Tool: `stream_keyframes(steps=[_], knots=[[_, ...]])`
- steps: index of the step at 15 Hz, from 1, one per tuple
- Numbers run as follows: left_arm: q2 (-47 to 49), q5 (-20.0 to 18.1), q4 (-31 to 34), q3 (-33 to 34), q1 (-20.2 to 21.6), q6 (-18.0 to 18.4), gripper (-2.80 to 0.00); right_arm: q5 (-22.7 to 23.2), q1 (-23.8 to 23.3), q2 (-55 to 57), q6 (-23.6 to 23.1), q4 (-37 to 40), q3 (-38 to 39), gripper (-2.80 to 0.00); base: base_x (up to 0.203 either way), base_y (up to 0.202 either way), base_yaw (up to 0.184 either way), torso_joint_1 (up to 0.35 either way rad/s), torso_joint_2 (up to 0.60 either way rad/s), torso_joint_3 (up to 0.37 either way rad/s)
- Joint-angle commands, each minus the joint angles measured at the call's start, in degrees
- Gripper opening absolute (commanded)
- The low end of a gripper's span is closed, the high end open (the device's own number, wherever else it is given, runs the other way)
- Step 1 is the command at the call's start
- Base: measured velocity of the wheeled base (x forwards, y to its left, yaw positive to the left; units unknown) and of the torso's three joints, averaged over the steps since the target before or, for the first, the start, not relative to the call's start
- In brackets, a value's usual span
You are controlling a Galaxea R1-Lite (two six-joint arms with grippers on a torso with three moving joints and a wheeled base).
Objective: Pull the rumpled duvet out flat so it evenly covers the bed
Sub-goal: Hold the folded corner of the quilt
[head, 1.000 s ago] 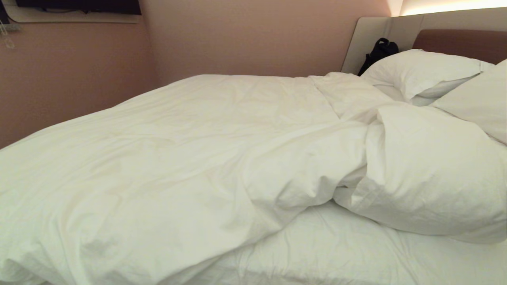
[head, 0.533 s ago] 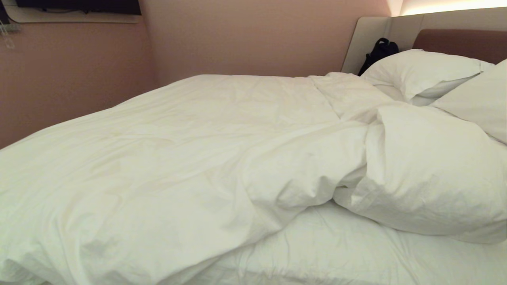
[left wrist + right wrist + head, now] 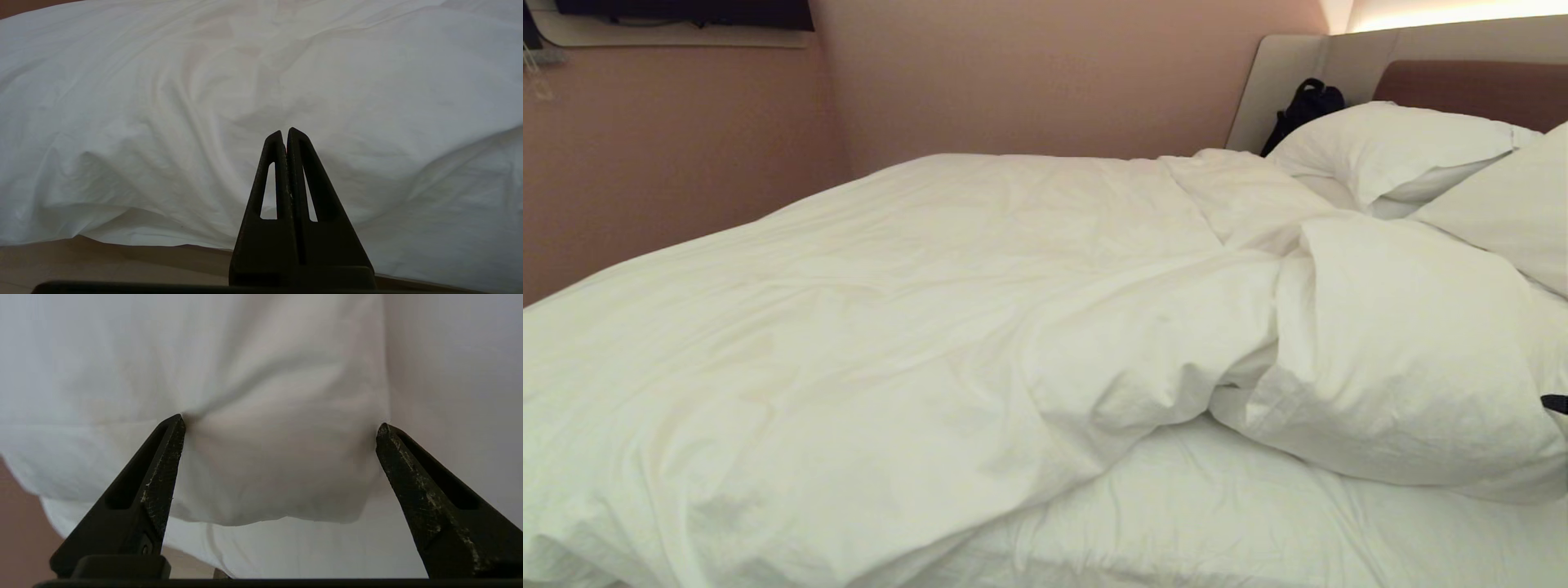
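The white duvet (image 3: 890, 327) lies rumpled over the left and middle of the bed (image 3: 1225, 523). Its near right corner is folded back into a puffy bunch (image 3: 1405, 367), leaving bare sheet in front of it. My right gripper (image 3: 281, 426) is open wide, its fingertips (image 3: 178, 424) touching that folded bunch (image 3: 278, 465), which bulges between the jaws. In the head view only a black tip of the right gripper (image 3: 1556, 403) shows at the right edge. My left gripper (image 3: 286, 132) is shut and empty, parked low before the duvet's hanging side (image 3: 163, 102).
Two plump pillows (image 3: 1396, 147) rest against the beige and brown headboard (image 3: 1462, 86). A black bag (image 3: 1307, 106) sits behind them. A pinkish wall (image 3: 670, 163) runs close along the bed's far side. The bed's beige base (image 3: 102, 261) shows under the duvet's edge.
A black tip of my right gripper has come into the head view at the right edge beside the folded bunch. The duvet and pillows lie as before.
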Motion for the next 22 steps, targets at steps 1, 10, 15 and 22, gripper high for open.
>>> stream_keyframes(steps=[1,10,15,22], knots=[[0.0,0.0,0.0,0.0,0.0,0.0,-2.8,9.7,0.0,2.6,-3.7,0.1,0.2,0.0,0.0,0.0,0.0,0.0,0.0,0.0],[0.0,0.0,0.0,0.0,0.0,0.0,-2.8,18.6,0.2,5.0,-10.4,0.4,1.7,0.0,0.0,0.0,0.0,0.0,0.0,0.0],[0.0,0.0,0.0,0.0,0.0,0.0,-2.8,23.9,4.0,4.9,-10.4,1.1,3.3,0.0,0.0,0.0,0.0,0.0,0.0,0.0],[0.0,0.0,0.0,0.0,0.0,0.0,-2.8,24.0,11.2,4.0,-11.5,0.6,4.6,0.0,0.0,0.0,0.0,0.0,0.0,0.0]])
